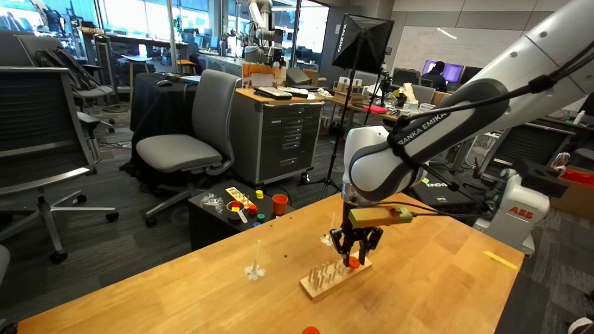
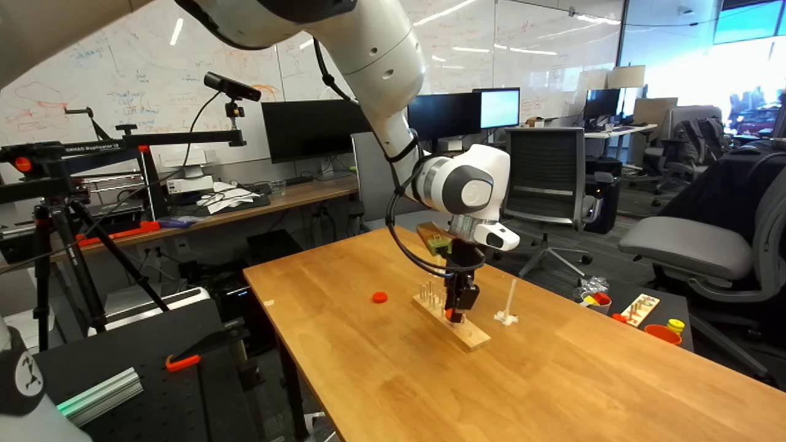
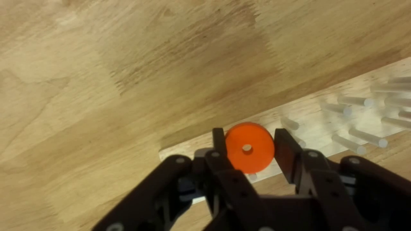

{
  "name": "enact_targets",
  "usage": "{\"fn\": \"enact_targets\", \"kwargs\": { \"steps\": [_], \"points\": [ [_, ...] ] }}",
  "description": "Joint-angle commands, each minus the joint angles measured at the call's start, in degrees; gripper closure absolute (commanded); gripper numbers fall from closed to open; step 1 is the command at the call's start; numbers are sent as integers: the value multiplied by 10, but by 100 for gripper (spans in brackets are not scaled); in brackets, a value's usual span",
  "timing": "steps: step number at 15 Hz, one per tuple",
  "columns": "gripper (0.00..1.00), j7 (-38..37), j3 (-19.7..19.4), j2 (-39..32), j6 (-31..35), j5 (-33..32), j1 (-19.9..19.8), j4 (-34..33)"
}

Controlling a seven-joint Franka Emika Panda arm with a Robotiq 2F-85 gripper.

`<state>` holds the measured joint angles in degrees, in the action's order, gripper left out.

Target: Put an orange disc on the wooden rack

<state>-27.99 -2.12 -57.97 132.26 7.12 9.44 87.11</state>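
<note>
The wooden rack (image 1: 325, 293) lies on the table with several upright pegs toward one end; it shows also in an exterior view (image 2: 471, 339) and the wrist view (image 3: 186, 149). My gripper (image 1: 354, 263) is low over the end with fewer pegs. In the wrist view the gripper (image 3: 249, 136) has both fingers against the sides of an orange disc (image 3: 250, 162). The disc lies flat, with its centre hole facing the camera. It shows between the fingers (image 1: 354, 263) and partly behind a finger (image 2: 449, 314). Whether it touches the rack or a peg cannot be told.
A second orange disc (image 2: 379, 297) lies on the table beside the rack, cut off at the frame edge in an exterior view (image 1: 311, 330). Thin upright sticks (image 1: 257, 255) (image 2: 510, 299) are taped to the table. A dark low stand holds an orange cup (image 1: 280, 204).
</note>
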Motion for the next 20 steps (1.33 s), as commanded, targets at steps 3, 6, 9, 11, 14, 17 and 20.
{"fn": "enact_targets", "kwargs": {
  "steps": [3,6,9,11,14,17,20],
  "points": [
    [83,2,5,-17,-23,12,-8,-26],
    [83,3,6,-19,-27,14,-11,-27],
    [83,3,6,-27,-33,14,-14,-28],
    [83,3,6,-35,-34,15,-15,-31],
    [83,3,7,-37,-40,16,-16,-34],
    [25,4,8,-32,-54,17,-17,-34],
    [2,4,9,-17,-72,16,-13,-30]
  ]
}}
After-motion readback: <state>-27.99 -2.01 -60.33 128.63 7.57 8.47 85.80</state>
